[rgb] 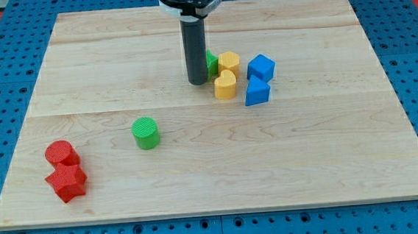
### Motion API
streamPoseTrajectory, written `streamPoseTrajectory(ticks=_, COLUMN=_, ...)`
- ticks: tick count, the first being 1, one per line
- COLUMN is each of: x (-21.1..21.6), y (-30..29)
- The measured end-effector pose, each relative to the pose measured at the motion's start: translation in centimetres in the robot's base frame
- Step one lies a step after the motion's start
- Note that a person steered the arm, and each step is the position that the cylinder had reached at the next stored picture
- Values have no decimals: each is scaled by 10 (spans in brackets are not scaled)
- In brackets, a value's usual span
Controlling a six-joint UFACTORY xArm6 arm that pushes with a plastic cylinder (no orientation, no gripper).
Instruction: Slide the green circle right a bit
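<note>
Green circle (pixel 145 132): stands alone on the wooden board (pixel 329 145), left of centre and toward the view's bottom, well apart from every other block.
Axis and facing: a short cylinder upright on its flat base, round top up; its axis is vertical and, being round, it faces no particular way.
Room to slide: the board to its right looks bare, so a short rightward push seems unobstructed.
Tip (pixel 198 82): rests on the board up and to the right of the green circle, well apart from it, not yet on its left side where a rightward push would likely begin.
Jaws: none; the arm ends in a plain dark rod.
Cluster by the rod: another green block (pixel 212 62), partly hidden just beside the rod, shape unclear; a yellow block (pixel 229 62); a yellow heart (pixel 225 85); two blue blocks (pixel 261 67) (pixel 257 91).
Red pair: a red cylinder (pixel 59 153) touching a red star (pixel 67 182) near the lower left corner.
</note>
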State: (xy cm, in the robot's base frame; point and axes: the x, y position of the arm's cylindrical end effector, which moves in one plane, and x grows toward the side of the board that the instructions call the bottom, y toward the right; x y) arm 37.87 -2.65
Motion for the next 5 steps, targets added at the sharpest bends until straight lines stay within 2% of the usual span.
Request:
streamPoseTrajectory(ticks=1, x=-48, y=-47)
streamPoseTrajectory(ticks=3, x=-48, y=-71)
streamPoseTrajectory(ticks=4, x=-11, y=-121)
streamPoseTrajectory(ticks=5, x=-10, y=-125)
